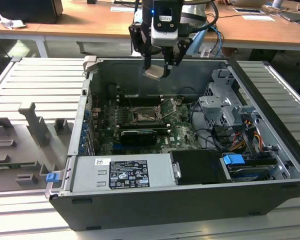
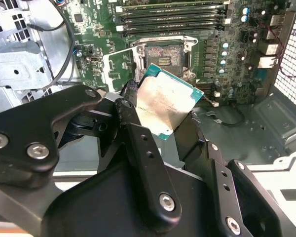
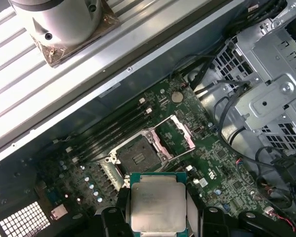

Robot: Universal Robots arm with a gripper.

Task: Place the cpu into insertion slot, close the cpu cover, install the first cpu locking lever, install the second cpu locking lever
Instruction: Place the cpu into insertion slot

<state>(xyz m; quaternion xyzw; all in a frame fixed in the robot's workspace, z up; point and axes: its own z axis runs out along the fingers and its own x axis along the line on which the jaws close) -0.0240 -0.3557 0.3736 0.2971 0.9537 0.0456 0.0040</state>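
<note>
One small square chip, the cpu [image 3: 158, 202], is clamped in my gripper [image 1: 160, 69]; my two dark fingers [image 3: 117, 217] press on opposite edges of it, one on each side. Its pale silver-grey metal top faces the camera squarely in the first wrist view, with a thin green border round the metal; being square, it has no long axis to speak of. In the second wrist view the chip sits skewed, one corner aimed toward the insertion slot [image 2: 166, 55]; in the exterior view it hangs tilted rather than level, one edge lower than the other.

I hold it in the air over the open computer case [image 1: 270, 120], near the wall farthest from the exterior camera; it is well above the green motherboard [image 1: 182, 132] and apart from everything on it.

The insertion slot is a bare black square socket with its dark pin field uncovered; nothing sits in it. The cpu cover [image 3: 175, 134], a thin silvery frame with a square cut-out, is swung open off the slot and rests at one side of it. Long black memory slots [image 2: 172, 15] run alongside another edge of the slot; a grey metal drive cage [image 1: 222, 105] stands at the exterior view's right.
</note>
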